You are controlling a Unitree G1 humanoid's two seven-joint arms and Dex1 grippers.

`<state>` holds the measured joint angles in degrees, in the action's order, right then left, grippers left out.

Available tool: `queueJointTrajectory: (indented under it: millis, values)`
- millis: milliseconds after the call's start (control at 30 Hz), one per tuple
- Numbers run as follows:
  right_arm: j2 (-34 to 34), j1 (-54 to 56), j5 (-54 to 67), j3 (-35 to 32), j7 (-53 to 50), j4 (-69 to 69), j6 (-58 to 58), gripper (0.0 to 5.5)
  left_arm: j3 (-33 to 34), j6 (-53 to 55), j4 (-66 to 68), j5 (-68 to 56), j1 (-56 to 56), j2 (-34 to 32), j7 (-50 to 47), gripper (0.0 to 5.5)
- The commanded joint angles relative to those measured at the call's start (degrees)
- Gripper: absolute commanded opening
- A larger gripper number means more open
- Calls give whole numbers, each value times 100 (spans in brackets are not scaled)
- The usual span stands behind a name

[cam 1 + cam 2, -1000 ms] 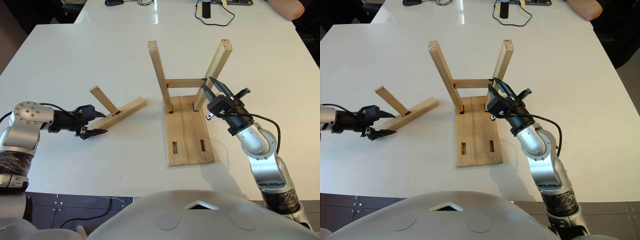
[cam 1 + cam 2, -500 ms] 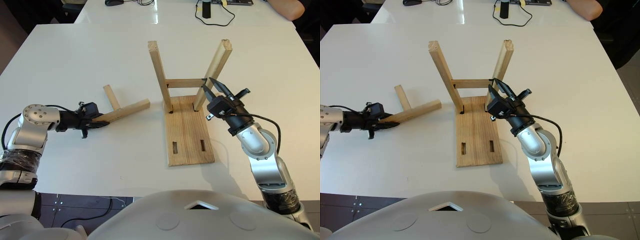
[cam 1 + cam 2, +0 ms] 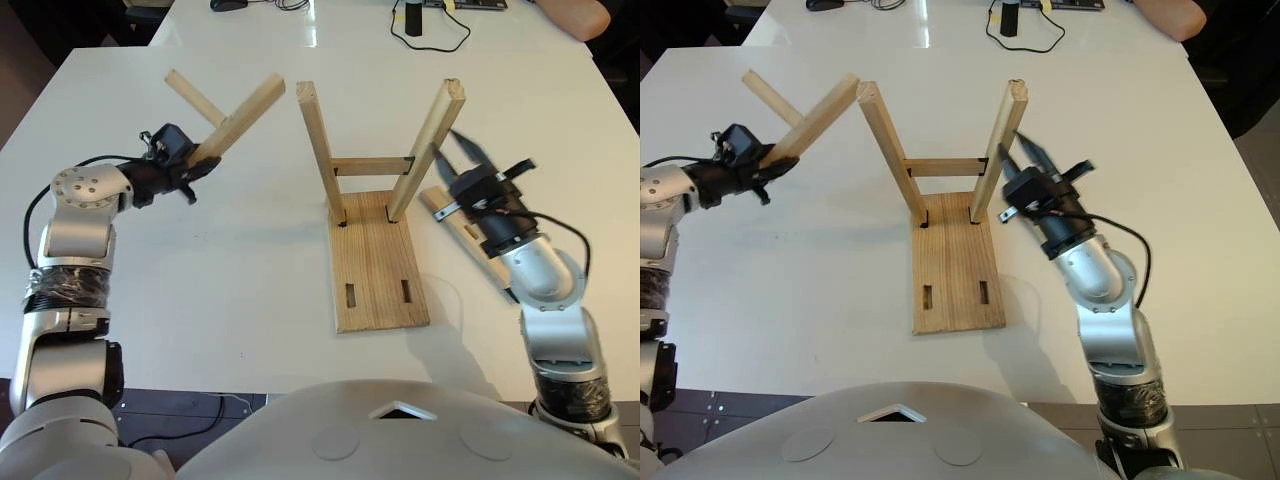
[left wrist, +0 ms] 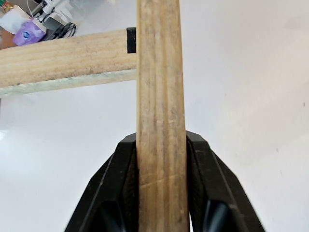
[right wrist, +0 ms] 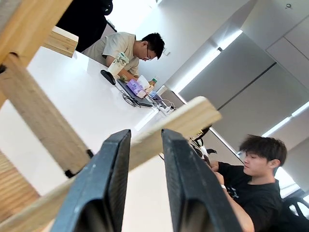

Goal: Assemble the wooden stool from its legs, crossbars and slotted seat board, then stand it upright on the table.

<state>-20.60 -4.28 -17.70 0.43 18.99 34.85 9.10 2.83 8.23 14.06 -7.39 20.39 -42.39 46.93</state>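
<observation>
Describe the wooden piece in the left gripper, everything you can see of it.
The leg-and-crossbar piece is pale, bare-looking wood: a long square leg with a shorter crossbar branching off partway along, joined at a dark slot. The left gripper clamps the leg's lower end between both fingers. The piece slants upward with its free end highest, apparently clear of the table, and touches nothing else.
</observation>
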Motion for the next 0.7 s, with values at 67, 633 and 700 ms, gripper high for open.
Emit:
queueJointTrajectory:
  millis: [67, 633, 700]
  values:
    - [80, 814, 1227, -1520, -217, 55, 770, 142, 450, 877, -1507, -432, 635, 507, -940, 108]
    - [249, 2994, 5964, -1308, -582, 889, 3403, 316, -384, 1040, -3928, -1168, 1105, 2170, -1983, 108]
    - [262, 3130, 6023, -1096, -645, 822, 3462, 350, -519, 852, -3945, -1034, 1055, 2150, -1915, 108]
